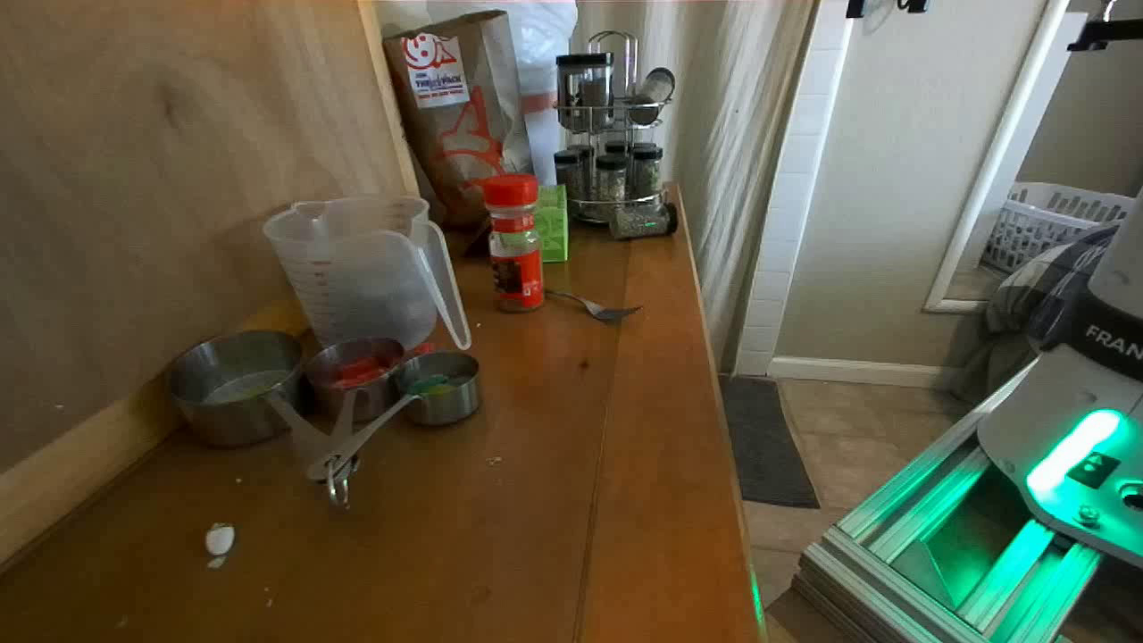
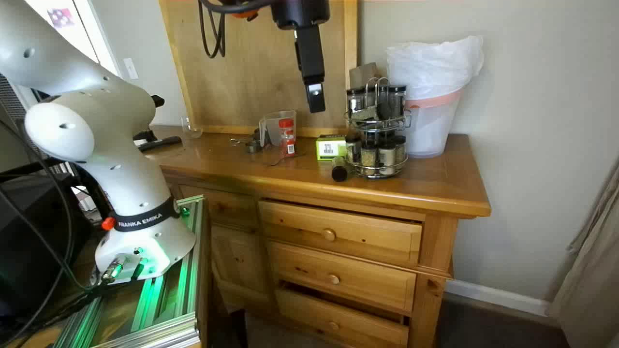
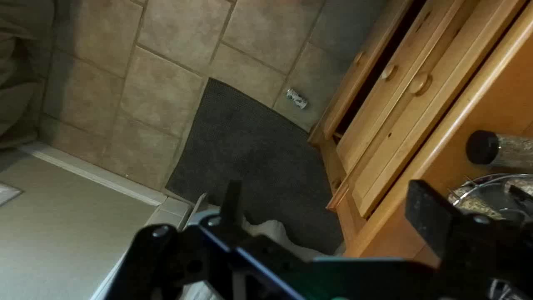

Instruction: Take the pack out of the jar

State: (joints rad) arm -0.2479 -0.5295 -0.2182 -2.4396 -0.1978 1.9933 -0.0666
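The jar is a tall translucent measuring jug (image 1: 357,259) with a handle. It stands upright on the dresser top against the wooden board, and it also shows in an exterior view (image 2: 272,126). I cannot make out a pack through its cloudy wall. My gripper (image 2: 316,99) hangs high above the dresser, up and to the right of the jug in that view, pointing down. In the wrist view the gripper (image 3: 325,187) has its two fingers wide apart with nothing between them. The jug is out of the wrist view.
Metal measuring cups (image 1: 237,388) sit in front of the jug. A red-capped spice bottle (image 1: 515,259), a fork (image 1: 607,311) and a green box (image 2: 331,148) are beside it. A spice rack (image 2: 377,128), a lying bottle (image 2: 341,170) and a lined bin (image 2: 430,125) stand further along.
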